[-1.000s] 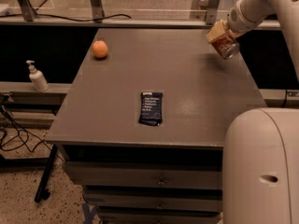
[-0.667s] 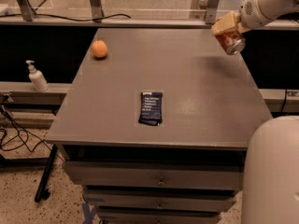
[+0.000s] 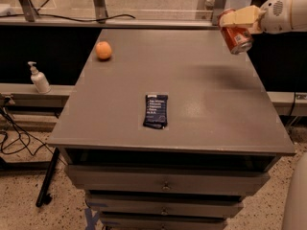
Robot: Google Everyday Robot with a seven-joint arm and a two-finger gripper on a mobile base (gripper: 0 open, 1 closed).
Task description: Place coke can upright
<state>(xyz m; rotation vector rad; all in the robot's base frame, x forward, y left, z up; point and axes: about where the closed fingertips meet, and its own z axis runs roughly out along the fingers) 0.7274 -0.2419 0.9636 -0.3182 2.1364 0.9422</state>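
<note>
Grey table point(image 3: 216, 104), tilted coke can point(image 3: 237, 37) above its far right corner, apparently clamped in the partly hidden claw point(image 3: 235, 23).

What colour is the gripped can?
Red can, silver rim, in gripper over table's far-right corner; camera view.

End effector point(image 3: 233, 25) at upper right, clamped on coke can point(image 3: 237, 37); can tilted, held in the air over the far right corner of the desk point(image 3: 216, 109). Orange point(image 3: 103, 50) near far left corner. Dark snack packet point(image 3: 156, 110) lies flat mid-desk, toward the front. Pump bottle point(image 3: 39, 78) stands on a ledge left of desk.
</note>
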